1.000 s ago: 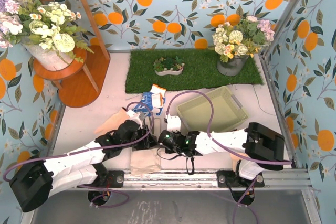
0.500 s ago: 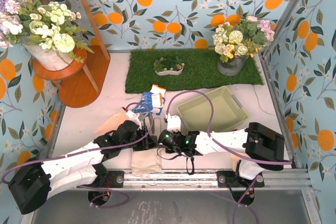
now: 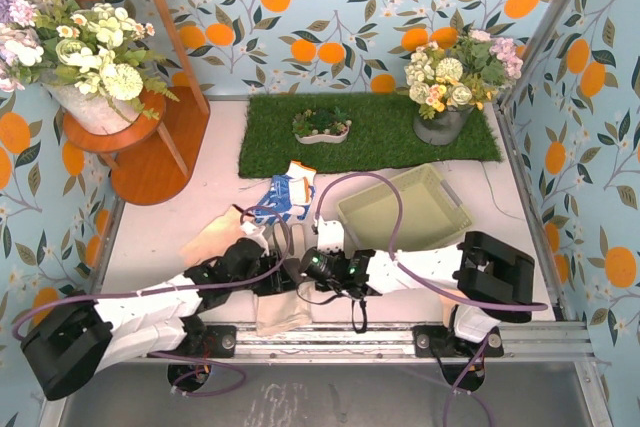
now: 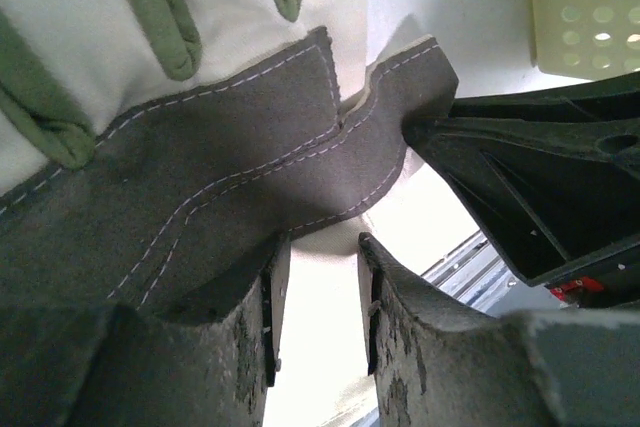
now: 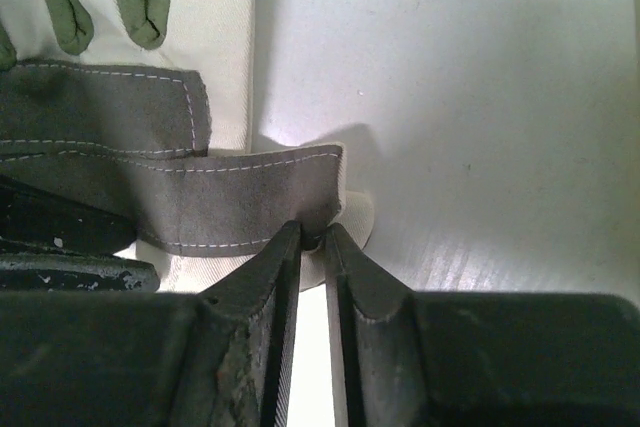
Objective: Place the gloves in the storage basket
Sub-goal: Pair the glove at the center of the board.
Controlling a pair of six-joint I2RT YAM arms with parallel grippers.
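Nudged slightly nearer, grey-and-cream work glove [image 5: 230, 197], green-trimmed, pinched by right tool [image 5: 312, 234]; left tool [image 4: 320, 247] narrowly parted.

The top view is bright, even and sharp. In the wrist views the near fingers [image 4: 430, 347] blur, and the glove [image 5: 230, 197] shadows the glaring desk [image 5: 450, 77].

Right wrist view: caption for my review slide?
Right gripper pinches the grey edge of the work glove on the white table.
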